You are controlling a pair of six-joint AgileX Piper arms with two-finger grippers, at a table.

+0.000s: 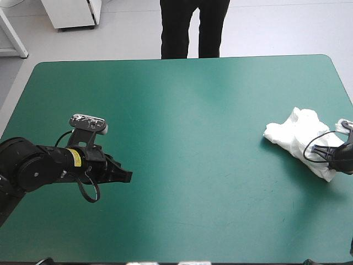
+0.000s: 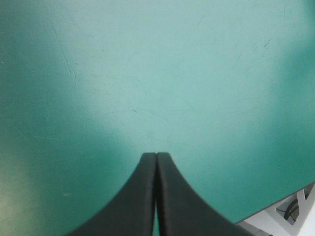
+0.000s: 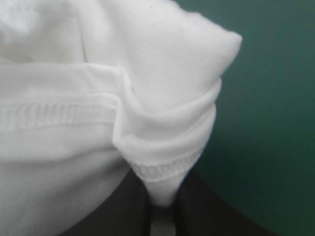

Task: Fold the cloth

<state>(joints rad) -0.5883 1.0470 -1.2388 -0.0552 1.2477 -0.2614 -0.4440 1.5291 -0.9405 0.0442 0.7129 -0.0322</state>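
The white T-shirt lies as a crumpled heap near the table's right edge. My right gripper is down at the heap's right side. In the right wrist view its black fingers pinch a hemmed fold of the T-shirt, so the right gripper is shut on the T-shirt. My left gripper hovers over bare teal-green cover at the left, far from the shirt. Its fingers meet in one pointed arch, so the left gripper is shut and holds nothing.
The teal-green table stretches bare between the two arms. In the left wrist view the table's edge runs close beside the left gripper.
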